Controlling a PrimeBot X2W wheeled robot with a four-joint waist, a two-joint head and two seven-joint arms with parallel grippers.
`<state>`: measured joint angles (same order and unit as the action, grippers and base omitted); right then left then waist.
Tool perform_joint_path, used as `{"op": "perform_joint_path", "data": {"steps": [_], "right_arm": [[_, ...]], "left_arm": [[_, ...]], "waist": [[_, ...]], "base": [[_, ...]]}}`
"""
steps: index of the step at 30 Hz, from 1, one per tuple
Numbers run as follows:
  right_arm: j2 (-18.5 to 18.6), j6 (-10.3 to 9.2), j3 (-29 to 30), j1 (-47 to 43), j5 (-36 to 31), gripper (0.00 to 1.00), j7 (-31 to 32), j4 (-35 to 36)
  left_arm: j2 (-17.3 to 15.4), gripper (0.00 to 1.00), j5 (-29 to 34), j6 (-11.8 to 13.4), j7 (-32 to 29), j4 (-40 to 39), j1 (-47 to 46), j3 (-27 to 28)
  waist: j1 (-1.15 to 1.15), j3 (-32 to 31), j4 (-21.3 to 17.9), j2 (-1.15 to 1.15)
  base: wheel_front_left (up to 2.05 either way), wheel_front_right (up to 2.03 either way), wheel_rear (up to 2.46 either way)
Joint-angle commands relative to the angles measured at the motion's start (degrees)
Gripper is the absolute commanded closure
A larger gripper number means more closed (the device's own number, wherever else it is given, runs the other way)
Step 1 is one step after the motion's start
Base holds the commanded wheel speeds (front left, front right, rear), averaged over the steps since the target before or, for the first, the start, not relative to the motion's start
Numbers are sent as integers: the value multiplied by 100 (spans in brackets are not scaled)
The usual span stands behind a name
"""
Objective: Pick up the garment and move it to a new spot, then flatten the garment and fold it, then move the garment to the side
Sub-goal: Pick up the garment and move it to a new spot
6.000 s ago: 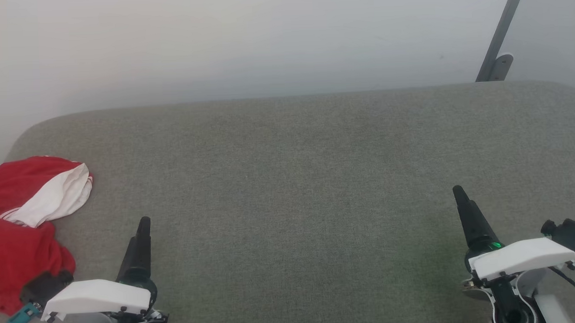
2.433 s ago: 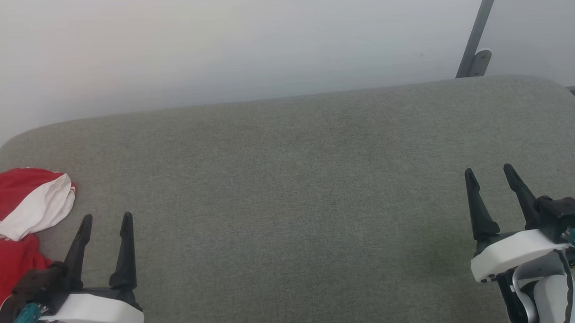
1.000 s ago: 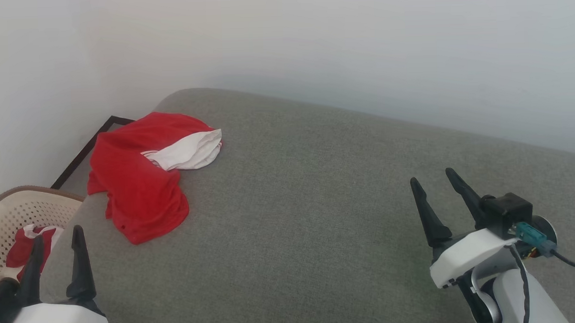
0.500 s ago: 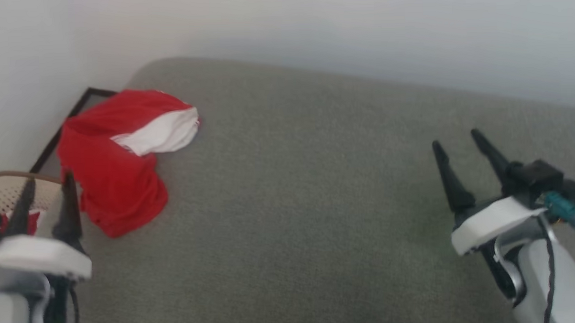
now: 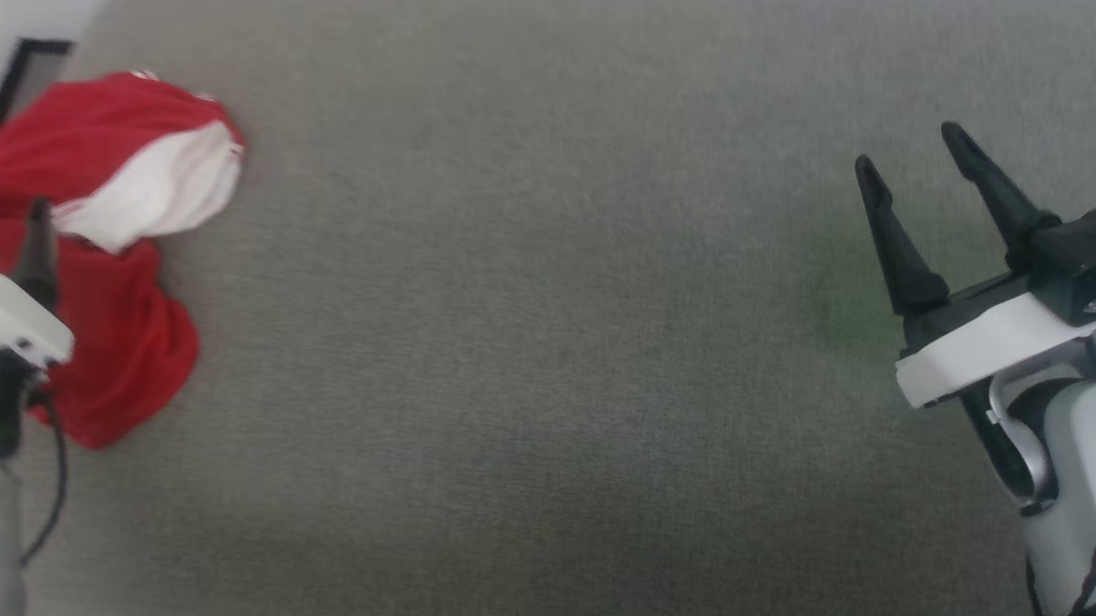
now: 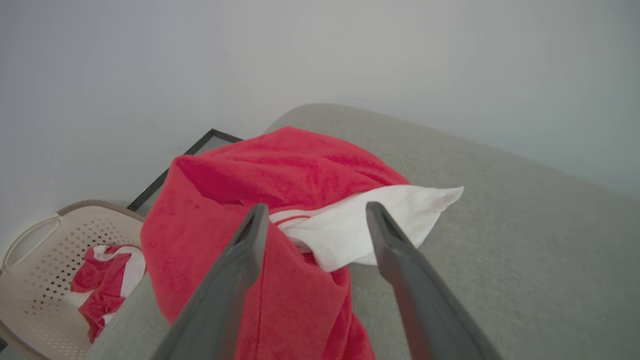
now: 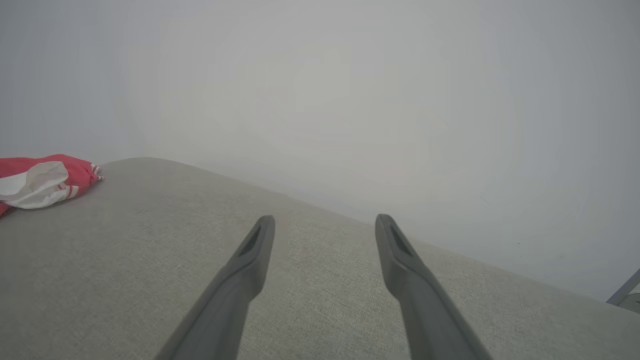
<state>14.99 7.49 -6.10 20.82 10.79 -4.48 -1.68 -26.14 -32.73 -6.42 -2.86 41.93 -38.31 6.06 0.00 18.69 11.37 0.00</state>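
Approaching for the first pick-up. Entries run near to far.

1. Left end effector (image 6: 316,207): released, its two long dark fingers spread wide. It is lined up on the cloth heap and just short of it. Advice: go forward and down until the fingers straddle a raised fold, then clench. The thick red ridge looks a better bite than the loose white sleeve, since a deep bite should lift the whole shirt and not one layer.
2. Right end effector (image 5: 908,146): released, grasping nothing, over bare surface well to the right.
3. Cream perforated plastic basket (image 6: 45,250): beside the left edge and lower, with another red-and-white cloth (image 6: 105,280) inside.
4. Crumpled red short-sleeved shirt with a white sleeve, the garment (image 5: 95,114): bunched at the far-left corner of the grey fabric-covered worktop (image 5: 549,344).

Change from half a second earlier: the head camera has tipped downward, shifting the whole picture. The left fingers were then by the basket rim and now overlap the shirt's near red folds. Both end effectors are spread as before.
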Motion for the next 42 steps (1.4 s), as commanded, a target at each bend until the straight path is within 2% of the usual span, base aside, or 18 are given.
{"op": "perform_joint_path", "data": {"steps": [1, 9, 19, 24, 26, 35, 42], "right_arm": [[32, 0, -4, 78, -50, 0, 32, 83], [244, 0, 158, 213, -110, 0, 275, 615], [359, 0, 299, 125, -170, 0, 501, 983], [385, 0, 324, 126, -180, 0, 577, 1013], [391, 0, 346, 125, -184, 0, 581, 997], [208, 0, 418, 44, -145, 0, 349, 729], [51, 0, 474, -87, -106, 0, 137, 415]], "left_arm": [[-67, 0, -84, -29, -66, 140, -179, 14], [-262, 0, 0, 37, -827, 1489, -1223, -222], [96, 0, 168, -18, -1733, 2757, -1735, -759], [194, 0, 121, -49, -1820, 3022, -1765, -836], [174, 100, 72, -59, -1656, 3061, -1804, -797], [-440, 100, 137, -90, -504, 2806, -2240, -828], [-722, 100, 220, -99, -78, 2360, -2359, -1205]], "waist": [[0, 394, -242, 0], [0, 1118, -370, 0], [0, 1422, -271, 0], [0, 1427, -239, 0], [0, 1395, -219, 0], [0, 860, -164, 0], [0, 287, -165, 0]], "base": [[0, 0, 0], [0, 0, 0], [0, 0, 0], [0, 0, 0], [0, 0, 0], [0, 0, 0], [0, 0, 0]]}}
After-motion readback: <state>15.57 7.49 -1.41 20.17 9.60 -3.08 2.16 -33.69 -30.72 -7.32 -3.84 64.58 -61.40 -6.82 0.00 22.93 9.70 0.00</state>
